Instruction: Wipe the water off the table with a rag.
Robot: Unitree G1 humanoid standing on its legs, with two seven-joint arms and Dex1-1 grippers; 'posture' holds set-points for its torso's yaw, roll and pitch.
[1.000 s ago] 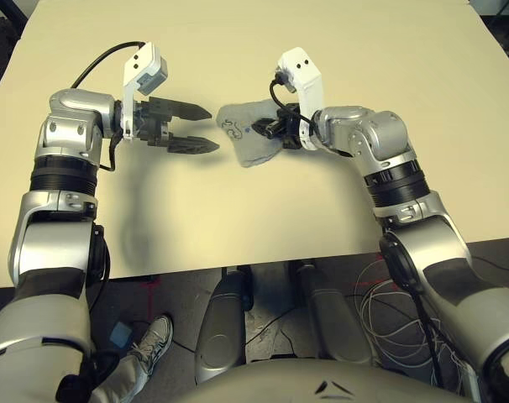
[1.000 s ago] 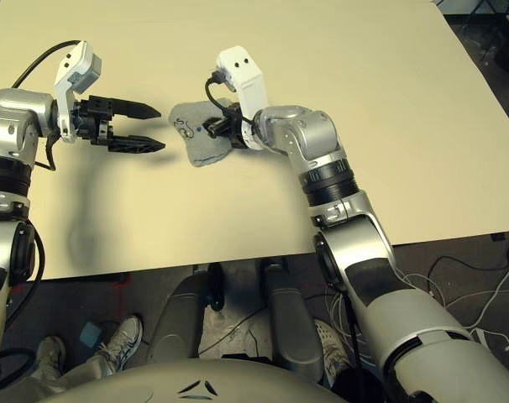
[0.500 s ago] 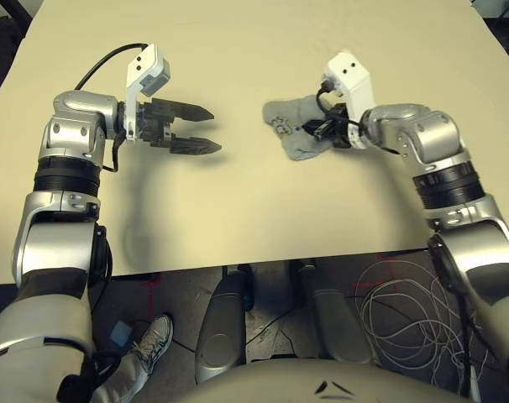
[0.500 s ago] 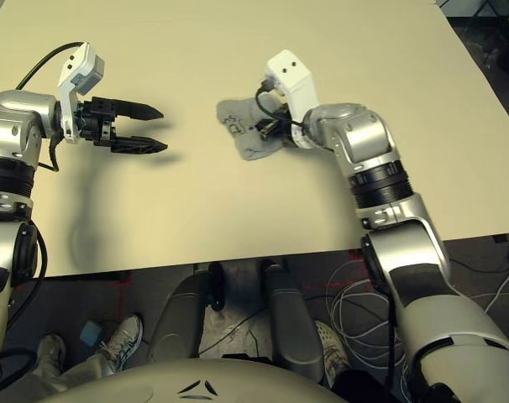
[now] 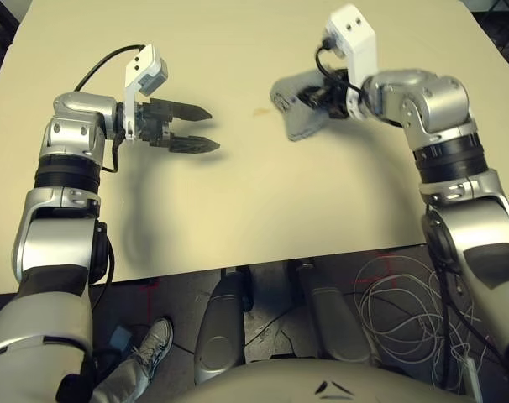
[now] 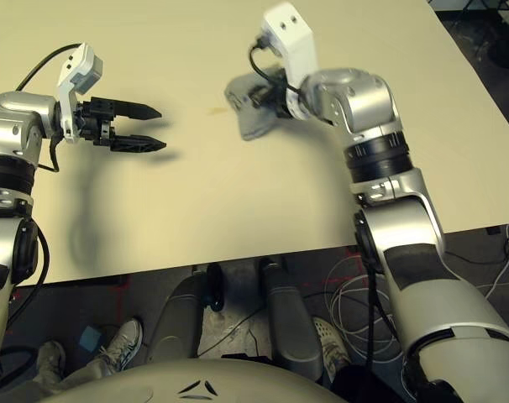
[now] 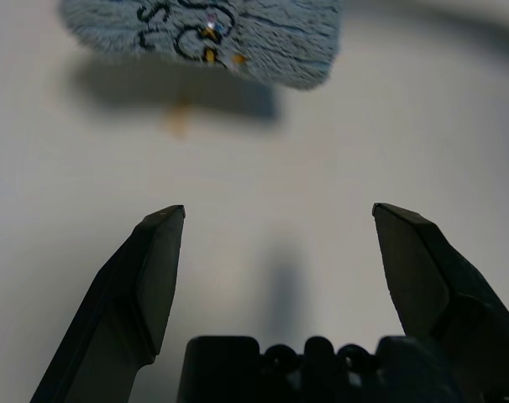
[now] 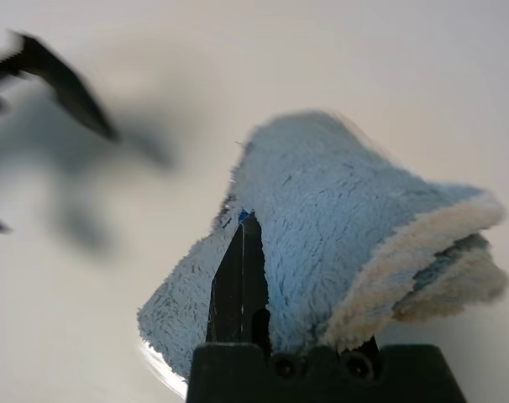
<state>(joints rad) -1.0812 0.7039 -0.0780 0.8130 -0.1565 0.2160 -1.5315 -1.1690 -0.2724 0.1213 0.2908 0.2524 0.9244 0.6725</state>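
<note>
The rag (image 5: 295, 107), a small grey cloth with a black squiggle, hangs just above the table (image 5: 238, 210) in the far middle, casting a shadow under it. My right gripper (image 5: 315, 96) is shut on the rag (image 8: 338, 235) from its right side. One small brownish spot of water (image 5: 260, 112) lies on the tabletop just left of the rag, and it is also in the left wrist view (image 7: 179, 122). My left gripper (image 5: 211, 128) hovers open at the left, pointing toward the spot, with nothing between its fingers (image 7: 154, 269).
The table's front edge runs close to my body. Below it on the floor lie cables (image 5: 397, 294) at the right and a person's shoe (image 5: 156, 337) at the left. Bare tabletop stretches between and beyond both arms.
My right gripper has carried the rag to the right and then farther away, lifting it off the surface. A brownish spot now lies bare where the rag passed. The left arm has stayed put.
</note>
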